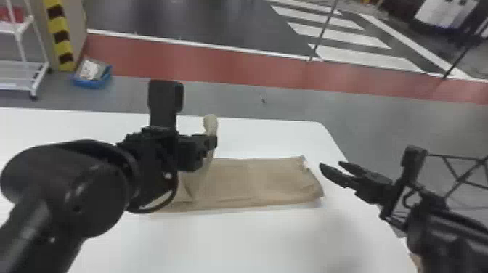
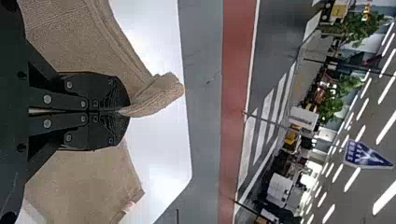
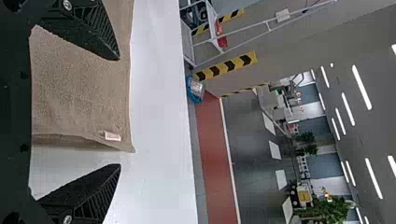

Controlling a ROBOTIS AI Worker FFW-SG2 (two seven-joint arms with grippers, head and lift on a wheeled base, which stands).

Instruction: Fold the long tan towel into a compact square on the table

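A white table (image 1: pixel 236 241) spans the foreground. On it lies the tan towel (image 1: pixel 254 183), stretched lengthwise toward the table's right edge, its left part pulled up off the tabletop. The left gripper (image 2: pixel 127 112), above the table's middle, has its fingers pressed together on a bunched bit of that raised cloth. The right gripper (image 3: pixel 117 112), near the table's right edge, has its fingers spread at the towel's right end, pinching nothing. A small pale label (image 3: pixel 112 136) sits by that end's hem, toward the table's far side.

The step appears to be folding the raised part over. It would go best with the pinch kept firm, the cloth carried low toward the table's right edge, and its long sides matched to the layer beneath before release; the bunched bit could leave a crease, so smooth it afterwards.

Count: one table, one towel, two grippers with two fingers each, one label.
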